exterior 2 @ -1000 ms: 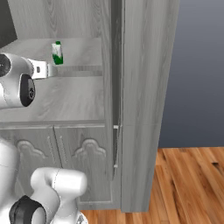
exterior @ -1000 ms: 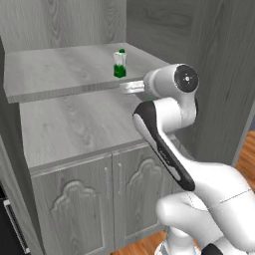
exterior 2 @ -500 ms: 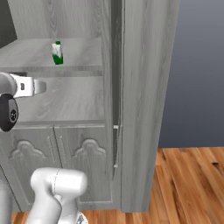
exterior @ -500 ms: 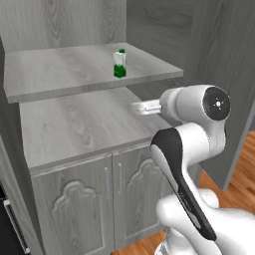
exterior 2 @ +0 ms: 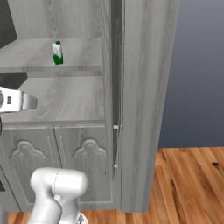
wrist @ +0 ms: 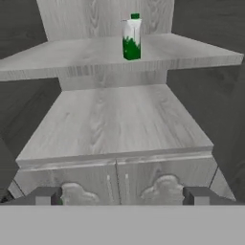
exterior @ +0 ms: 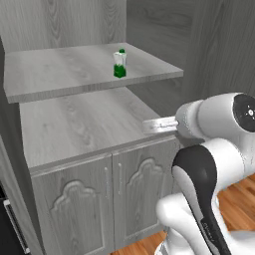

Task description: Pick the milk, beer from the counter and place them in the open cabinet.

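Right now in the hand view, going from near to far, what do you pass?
Fingers → arched lower doors → lower shelf → front edge of the upper shelf → milk carton → back wall of the cabinet.

No readable text is showing anywhere: the milk carton is standing on the cabinet shelf with plain white and green faces, no lettering legible at this size, and the grey wood shelves and arched doors are carrying no labels, numbers or signs. A faint mark is running along the dark part of the arm in the left base view, too blurred to read
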Controlling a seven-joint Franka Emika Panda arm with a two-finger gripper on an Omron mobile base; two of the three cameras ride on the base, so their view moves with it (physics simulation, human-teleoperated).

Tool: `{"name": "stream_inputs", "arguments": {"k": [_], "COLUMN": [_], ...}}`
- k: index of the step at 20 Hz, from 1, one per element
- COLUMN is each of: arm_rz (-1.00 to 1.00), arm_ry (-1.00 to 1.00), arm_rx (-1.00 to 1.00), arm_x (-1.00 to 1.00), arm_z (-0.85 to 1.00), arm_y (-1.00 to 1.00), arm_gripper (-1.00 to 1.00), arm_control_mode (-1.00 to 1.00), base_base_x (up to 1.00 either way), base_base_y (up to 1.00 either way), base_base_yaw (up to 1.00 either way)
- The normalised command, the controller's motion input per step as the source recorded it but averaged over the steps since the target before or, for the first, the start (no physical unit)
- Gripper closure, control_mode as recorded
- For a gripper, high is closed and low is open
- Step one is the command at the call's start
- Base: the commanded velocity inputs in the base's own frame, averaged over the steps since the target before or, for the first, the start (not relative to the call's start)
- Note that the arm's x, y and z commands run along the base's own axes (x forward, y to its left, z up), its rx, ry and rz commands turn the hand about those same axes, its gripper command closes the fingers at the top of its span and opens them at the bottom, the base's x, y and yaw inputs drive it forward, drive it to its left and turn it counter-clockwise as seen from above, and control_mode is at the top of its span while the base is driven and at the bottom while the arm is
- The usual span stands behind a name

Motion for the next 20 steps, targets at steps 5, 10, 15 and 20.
{"name": "stream_inputs", "arguments": {"k": [5, 10, 15, 20], "arm_rz": [0.00, -0.06, -0.11, -0.10], "arm_ry": [0.28, 0.35, 0.25, 0.12], "arm_rx": [0.01, -0.01, -0.07, -0.10], "arm_x": [-0.42, -0.42, -0.29, -0.17], "arm_z": [0.00, 0.00, -0.03, -0.03], "arm_y": [0.00, 0.00, -0.11, -0.27], "arm_gripper": [-1.00, -1.00, -1.00, -1.00], "arm_control_mode": [-1.00, -1.00, -1.00, -1.00], "base_base_x": [0.00, 0.00, 0.00, 0.00], "base_base_y": [0.00, 0.00, 0.00, 0.00], "base_base_yaw": [0.00, 0.00, 0.00, 0.00]}}
